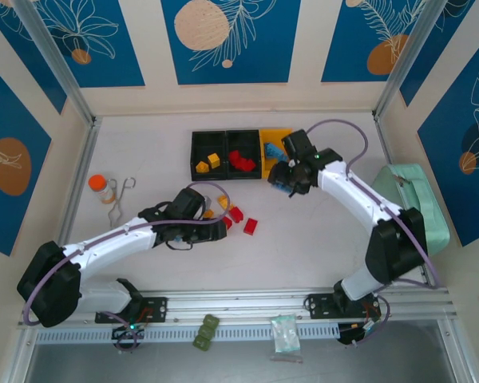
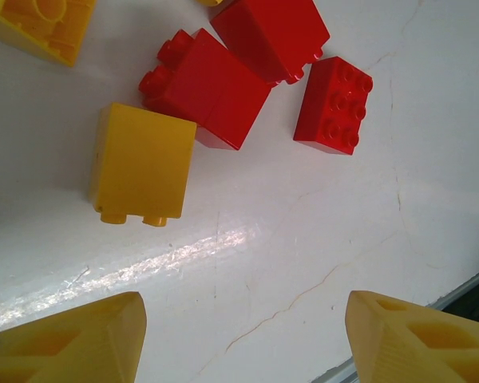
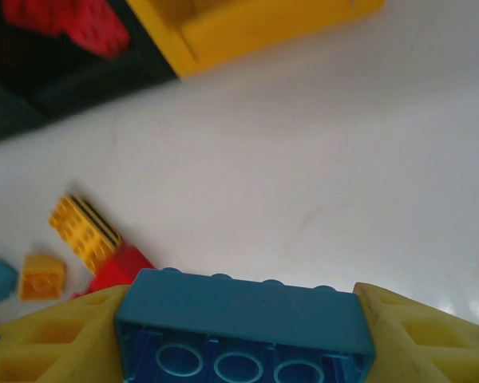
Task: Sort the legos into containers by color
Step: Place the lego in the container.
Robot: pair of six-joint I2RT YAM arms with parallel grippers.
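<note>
Three joined containers stand at the back: a black bin (image 1: 198, 144) holding yellow legos, a black bin (image 1: 242, 140) holding red legos (image 3: 64, 22), and a yellow bin (image 1: 273, 136) (image 3: 255, 28). My right gripper (image 1: 281, 182) (image 3: 243, 339) hangs just in front of the yellow bin, shut on a long blue lego (image 3: 243, 315), underside toward the camera. My left gripper (image 1: 221, 229) (image 2: 243, 339) is open and low over the table with nothing between its fingers. Just beyond it lie two yellow legos (image 2: 140, 163) and three red legos (image 2: 215, 88) (image 2: 275, 32) (image 2: 333, 104).
An orange-capped bottle (image 1: 100, 186) and metal tongs (image 1: 121, 195) lie at the left. A mint-green case (image 1: 419, 203) sits at the right edge. Olive-green blocks (image 1: 206, 331) and a packet (image 1: 286, 333) rest on the front rail. More loose legos (image 3: 84, 231) lie mid-table.
</note>
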